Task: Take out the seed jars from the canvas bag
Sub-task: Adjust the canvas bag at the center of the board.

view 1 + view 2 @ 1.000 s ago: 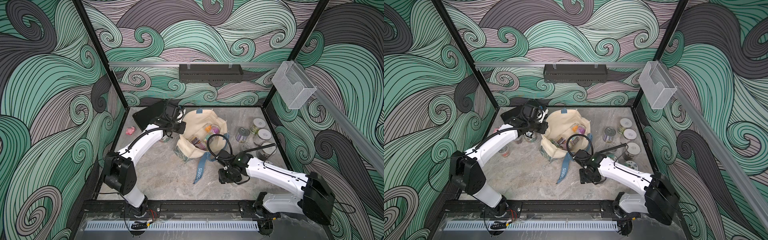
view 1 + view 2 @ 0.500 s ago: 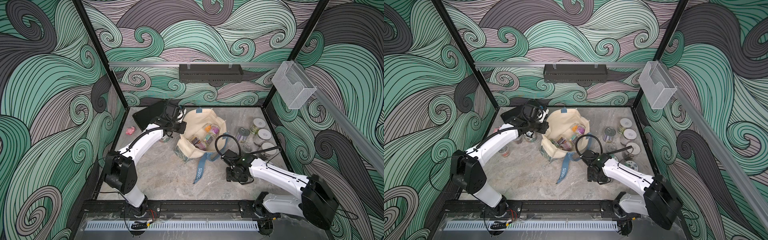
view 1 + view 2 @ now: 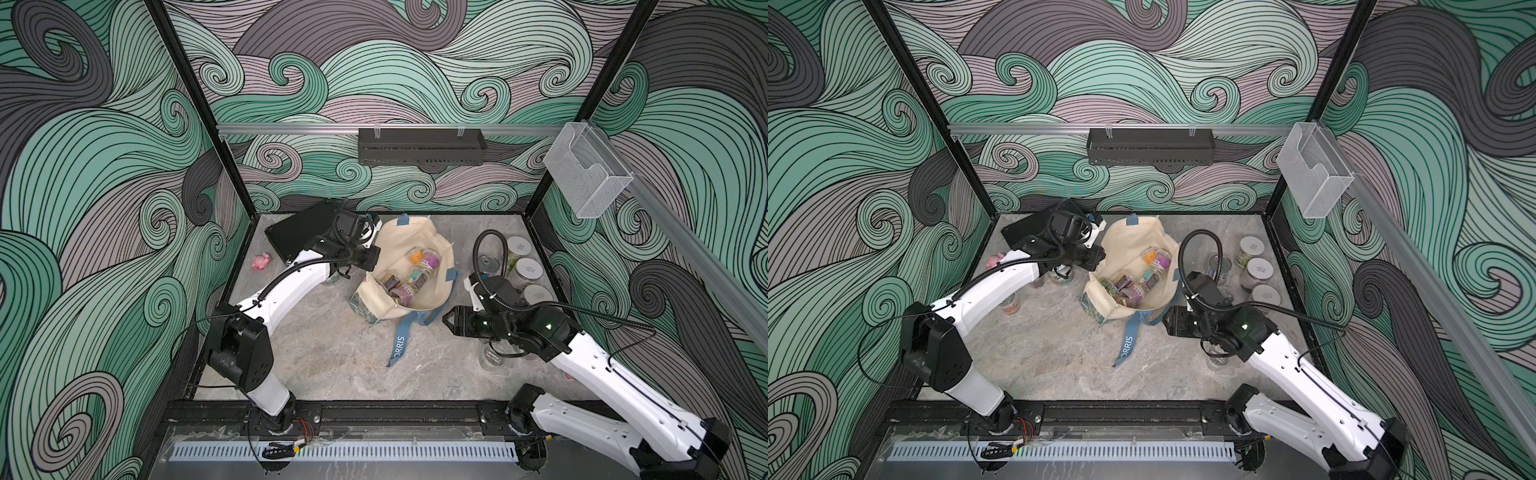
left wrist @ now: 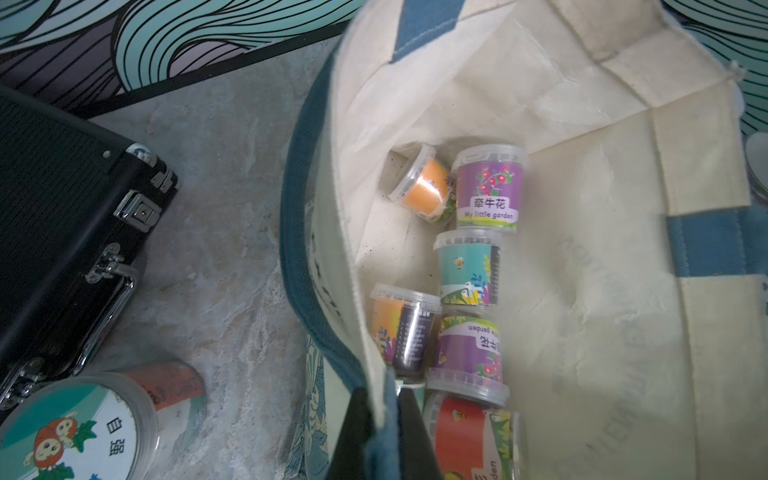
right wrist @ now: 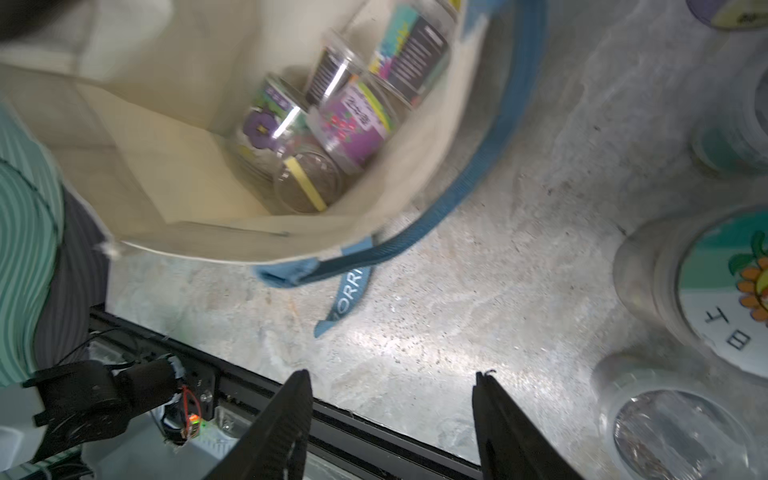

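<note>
The left hand (image 4: 382,401) was clamped on the rim of the canvas bag (image 3: 409,235) at the bag's 9 o'clock side, and the bag's mouth stood open. The right hand (image 5: 391,374) hung over the bench (image 3: 332,357) at the bag's 4 o'clock, fingers apart with nothing between them. Several seed jars (image 4: 490,187) lay on their sides inside the bag. The standing jars (image 3: 527,269) were grouped on the bench at its 3 o'clock. A cartoon-lidded jar (image 4: 79,432) stood beside the black case (image 4: 54,216), out toward 10 o'clock.
</note>
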`<control>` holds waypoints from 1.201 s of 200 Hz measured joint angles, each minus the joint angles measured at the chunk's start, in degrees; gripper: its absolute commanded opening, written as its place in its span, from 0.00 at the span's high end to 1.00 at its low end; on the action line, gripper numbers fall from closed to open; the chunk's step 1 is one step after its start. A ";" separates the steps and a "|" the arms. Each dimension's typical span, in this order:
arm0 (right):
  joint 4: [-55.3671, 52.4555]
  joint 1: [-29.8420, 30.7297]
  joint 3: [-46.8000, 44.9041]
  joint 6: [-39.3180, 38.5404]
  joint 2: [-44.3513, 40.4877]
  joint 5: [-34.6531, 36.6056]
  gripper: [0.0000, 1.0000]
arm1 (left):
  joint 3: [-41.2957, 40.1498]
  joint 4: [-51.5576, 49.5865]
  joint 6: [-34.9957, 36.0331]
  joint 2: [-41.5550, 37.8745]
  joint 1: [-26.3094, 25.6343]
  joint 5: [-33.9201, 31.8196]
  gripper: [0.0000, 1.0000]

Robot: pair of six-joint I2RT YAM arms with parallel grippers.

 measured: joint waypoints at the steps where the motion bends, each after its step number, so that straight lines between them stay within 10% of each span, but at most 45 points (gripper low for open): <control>1: 0.15 -0.02 0.33 -0.11 0.17 -0.24 0.38 | -0.04 0.02 0.07 -0.11 -0.17 -0.04 1.00; 138: 31.12 7.28 -1.79 6.36 32.04 -12.59 0.45 | -4.52 1.92 6.64 -4.31 -8.87 -4.50 1.00; 240: 31.47 5.51 -6.56 9.42 16.02 -2.29 0.39 | -4.90 2.95 7.52 -4.31 -11.47 -5.99 1.00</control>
